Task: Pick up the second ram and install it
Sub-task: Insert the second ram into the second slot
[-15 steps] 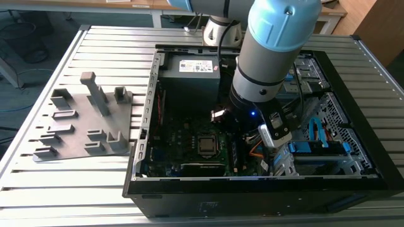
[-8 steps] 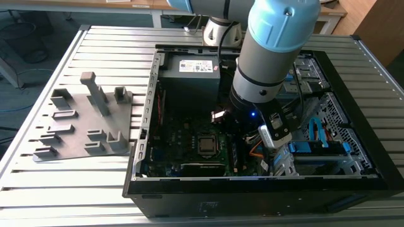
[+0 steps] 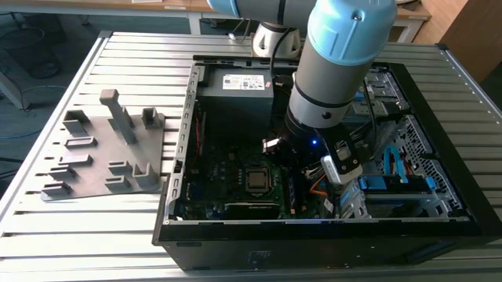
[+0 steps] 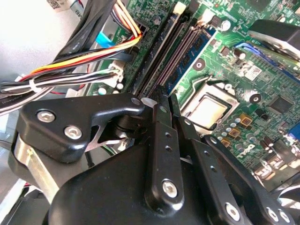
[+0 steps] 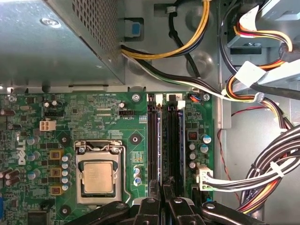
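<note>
The exterior view has the arm reaching down into the open computer case [image 3: 439, 220] on the tabletop [image 3: 117, 235]. The gripper [image 3: 314, 161] is lowered over the motherboard, just beside the processor socket [image 3: 257, 179] on the exterior view's right. The grey holder plate [image 3: 106, 150] lies well apart from the socket, outside the case.

In the second wrist view the jaws are clenched. The fingers [image 4: 161, 126] are drawn together to a narrow tip with no gap seen, right at the near end of the two memory slots [image 4: 171, 51]. The slots run straight away from the tip, alongside the socket [image 4: 206, 108].

In the first wrist view the gripper [image 5: 166, 185] is set at the end of the slot pair, beside the socket [image 5: 98, 173]. A thin dark strip, judged to be the second ram [image 5: 174, 140], stands on edge in the slot farther from the socket. Its long axis runs along the slot, pointing directly away from the jaws. Whether its near end is pinched by the tips or merely pressed cannot be told.
</note>
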{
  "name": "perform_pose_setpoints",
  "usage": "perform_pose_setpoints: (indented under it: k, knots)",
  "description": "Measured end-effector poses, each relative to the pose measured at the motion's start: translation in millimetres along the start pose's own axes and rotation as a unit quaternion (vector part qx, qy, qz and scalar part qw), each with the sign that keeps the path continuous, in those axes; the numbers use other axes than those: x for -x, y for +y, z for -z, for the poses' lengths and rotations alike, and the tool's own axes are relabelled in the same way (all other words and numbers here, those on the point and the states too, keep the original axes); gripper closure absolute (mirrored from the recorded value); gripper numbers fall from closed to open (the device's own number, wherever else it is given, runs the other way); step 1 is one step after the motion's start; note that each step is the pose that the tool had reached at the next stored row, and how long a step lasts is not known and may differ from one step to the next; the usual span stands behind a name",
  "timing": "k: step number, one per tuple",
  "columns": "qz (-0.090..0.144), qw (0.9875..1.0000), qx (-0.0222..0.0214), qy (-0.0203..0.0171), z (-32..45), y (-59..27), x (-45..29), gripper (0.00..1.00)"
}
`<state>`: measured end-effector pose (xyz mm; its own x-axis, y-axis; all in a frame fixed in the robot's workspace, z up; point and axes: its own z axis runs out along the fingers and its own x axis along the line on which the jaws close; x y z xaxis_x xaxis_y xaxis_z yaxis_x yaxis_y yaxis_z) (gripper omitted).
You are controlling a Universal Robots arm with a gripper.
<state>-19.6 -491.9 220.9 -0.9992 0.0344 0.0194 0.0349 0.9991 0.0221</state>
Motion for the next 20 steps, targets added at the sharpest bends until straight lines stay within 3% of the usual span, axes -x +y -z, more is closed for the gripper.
perform_pose_setpoints:
  k: [20]
  knots:
    - [0.001, 1.0000, 0.0002, 0.0000, -2.2, 8.5, 0.9, 0.86]
